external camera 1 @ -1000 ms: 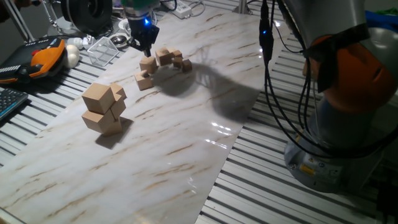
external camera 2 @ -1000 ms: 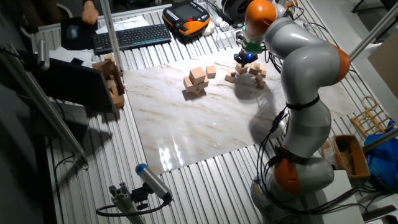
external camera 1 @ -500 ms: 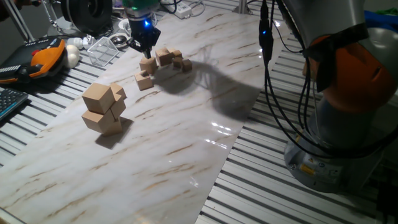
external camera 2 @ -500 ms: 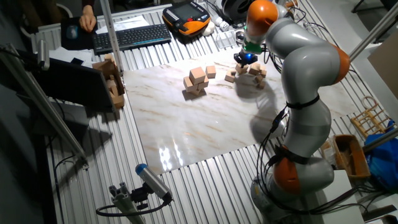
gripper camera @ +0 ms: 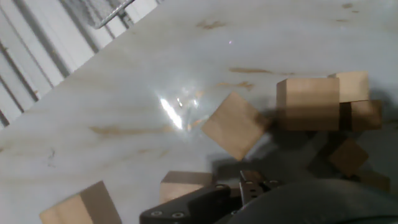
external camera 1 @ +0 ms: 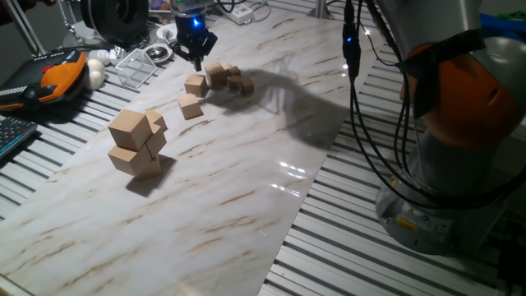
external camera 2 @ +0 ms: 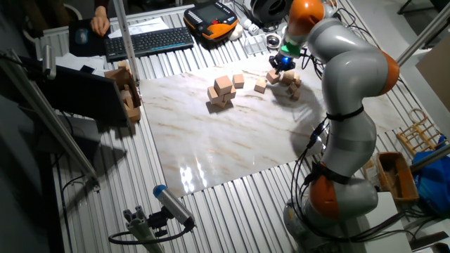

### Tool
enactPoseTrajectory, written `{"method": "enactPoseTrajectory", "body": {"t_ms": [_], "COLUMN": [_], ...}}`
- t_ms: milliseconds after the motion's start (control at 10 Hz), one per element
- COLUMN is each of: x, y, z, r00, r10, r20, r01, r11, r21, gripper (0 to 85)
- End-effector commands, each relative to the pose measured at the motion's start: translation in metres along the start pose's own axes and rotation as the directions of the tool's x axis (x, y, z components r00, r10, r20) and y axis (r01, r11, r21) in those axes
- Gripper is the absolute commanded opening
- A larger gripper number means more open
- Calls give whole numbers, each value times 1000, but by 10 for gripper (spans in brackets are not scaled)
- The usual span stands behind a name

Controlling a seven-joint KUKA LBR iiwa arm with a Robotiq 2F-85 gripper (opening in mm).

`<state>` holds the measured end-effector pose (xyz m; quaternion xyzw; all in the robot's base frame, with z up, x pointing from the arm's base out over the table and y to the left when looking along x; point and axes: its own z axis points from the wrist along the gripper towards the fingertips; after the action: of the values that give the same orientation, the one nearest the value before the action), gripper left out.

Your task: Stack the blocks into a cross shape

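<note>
Several light-tan blocks lie loose on the marble board. One block sits just below my gripper, another block lies nearer the front, and a third block leans on a small cluster. My gripper hangs above them and touches none. In the hand view a tilted block lies ahead and a squarer block is to its right. A further block sits right beside my gripper, whose dark fingertips nearly meet with nothing between them.
A stack of bigger tan cubes stands at the board's left. Tiny cubes lie right of the blocks. A clear plastic box, an orange pendant and a keyboard sit off the board. The arm's base fills the right.
My gripper has shifted off the block it hovered on and drawn back toward the board's far edge. The block stays on the board.
</note>
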<state>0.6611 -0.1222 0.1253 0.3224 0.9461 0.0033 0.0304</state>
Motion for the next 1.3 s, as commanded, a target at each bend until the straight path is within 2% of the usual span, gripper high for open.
{"method": "enactPoseTrajectory", "body": {"t_ms": [0, 100, 200, 300, 400, 500, 700, 800, 900, 1000, 1100, 1200], "x": [0, -1, -2, -2, -2, -2, -2, -2, -3, -3, -3, -3], "y": [-3, -4, -4, -5, -4, -4, -5, -5, -4, -4, -3, 1], "z": [1, 3, 5, 7, 8, 8, 8, 9, 8, 7, 7, 7], "r00": [975, 975, 979, 983, 982, 981, 959, 942, 928, 920, 912, 893], "r10": [223, 222, 200, 182, 187, 189, 282, 335, 372, 391, 410, 449], "r20": [24, 15, -22, -40, -39, -40, -42, -25, -13, -27, -30, -25], "r01": [-224, -222, -200, -183, -189, -190, -282, -335, -371, -391, -410, -449], "r11": [974, 974, 980, 983, 981, 981, 959, 942, 928, 920, 912, 893], "r21": [39, 43, 9, -20, -45, -40, -2, -2, 26, 11, -18, -21], "gripper": [0, 0, 0, 0, 0, 0, 0, 0, 0, 0, 170, 340]}}
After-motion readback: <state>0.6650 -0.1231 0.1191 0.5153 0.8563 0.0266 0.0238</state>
